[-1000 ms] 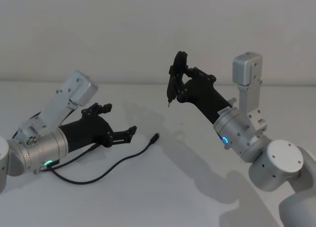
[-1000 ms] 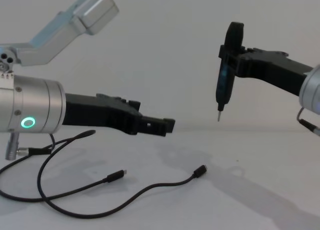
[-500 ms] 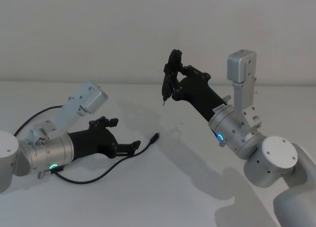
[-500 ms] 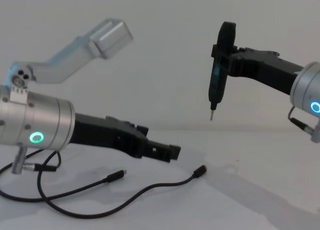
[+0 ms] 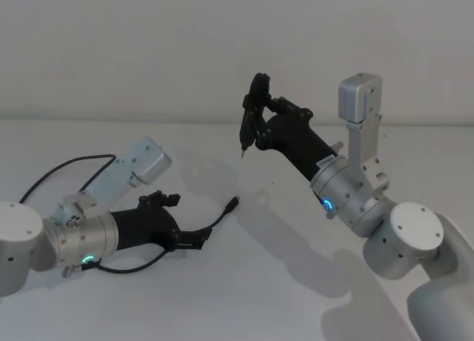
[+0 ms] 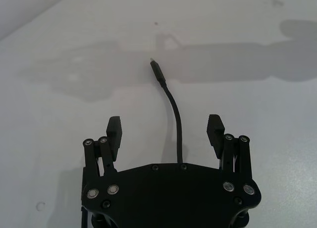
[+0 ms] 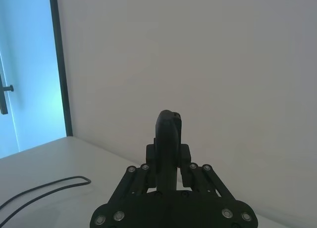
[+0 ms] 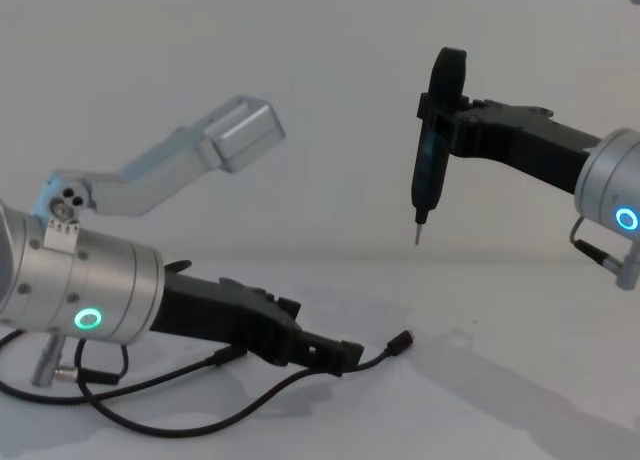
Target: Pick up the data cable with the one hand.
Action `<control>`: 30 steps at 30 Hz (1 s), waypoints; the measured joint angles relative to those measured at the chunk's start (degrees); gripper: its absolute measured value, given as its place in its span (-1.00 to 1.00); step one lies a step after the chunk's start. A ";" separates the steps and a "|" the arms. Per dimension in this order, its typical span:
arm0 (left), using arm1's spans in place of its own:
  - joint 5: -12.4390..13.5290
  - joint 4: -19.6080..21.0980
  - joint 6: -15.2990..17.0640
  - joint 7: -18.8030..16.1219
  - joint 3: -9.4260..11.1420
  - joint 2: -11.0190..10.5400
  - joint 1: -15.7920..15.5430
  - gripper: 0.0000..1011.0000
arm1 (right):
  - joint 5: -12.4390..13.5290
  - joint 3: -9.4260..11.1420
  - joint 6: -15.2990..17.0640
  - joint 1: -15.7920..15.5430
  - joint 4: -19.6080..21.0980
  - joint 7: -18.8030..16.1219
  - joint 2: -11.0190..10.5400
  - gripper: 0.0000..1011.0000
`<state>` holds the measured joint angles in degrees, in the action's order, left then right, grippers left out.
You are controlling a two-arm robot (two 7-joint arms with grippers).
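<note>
A white, matte table (image 5: 244, 296) carries soft grey shadows of both arms, and a plain pale wall (image 5: 148, 44) rises behind its far edge. In the right wrist view a blue-lit pane (image 7: 25, 64) with a dark frame stands at one side of that wall.

The left gripper (image 5: 184, 224) is low at the near left of the table, right down by the surface. Its fingers (image 6: 115, 131) are spread wide and hold nothing. The data cable (image 5: 221, 216) lies flat on the table and runs between the two fingers, touching neither in the left wrist view (image 6: 176, 121). One small plug lies just past the fingertips towards the far right, and the rest of the cord curves back under the arm to the near left. Part of the same black cord loops up behind the left arm.

The right gripper (image 5: 255, 115) hangs high over the middle of the table, well apart from the cable. Its fingers are closed on a dark pen-shaped tool (image 8: 425, 180), which stands upright with its thin tip pointing down, well clear of the surface.
</note>
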<state>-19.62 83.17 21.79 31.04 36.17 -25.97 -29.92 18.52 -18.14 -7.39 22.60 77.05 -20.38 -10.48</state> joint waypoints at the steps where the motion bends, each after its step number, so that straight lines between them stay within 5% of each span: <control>1: 0.07 -0.12 0.03 0.01 0.09 0.03 -0.01 0.98 | 0.03 -0.01 -0.01 -0.01 -0.01 -0.01 0.00 -0.46; 16: 1.23 -0.65 0.70 0.62 0.96 0.03 0.08 0.96 | 0.46 -0.06 -0.13 -0.37 0.00 -0.18 0.03 -0.46; 22: 1.40 -0.69 0.83 0.73 1.08 0.01 0.11 0.76 | 0.66 -0.09 -0.13 -0.50 -0.14 -0.27 0.01 -0.46; 30: 1.55 -0.75 0.91 0.83 1.17 -0.02 0.15 0.26 | 0.77 -0.18 -0.02 -0.50 -1.39 -0.39 0.06 -0.46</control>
<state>-18.07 82.42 22.70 31.87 37.34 -25.99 -29.77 19.29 -18.32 -7.41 22.10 75.66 -20.77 -10.42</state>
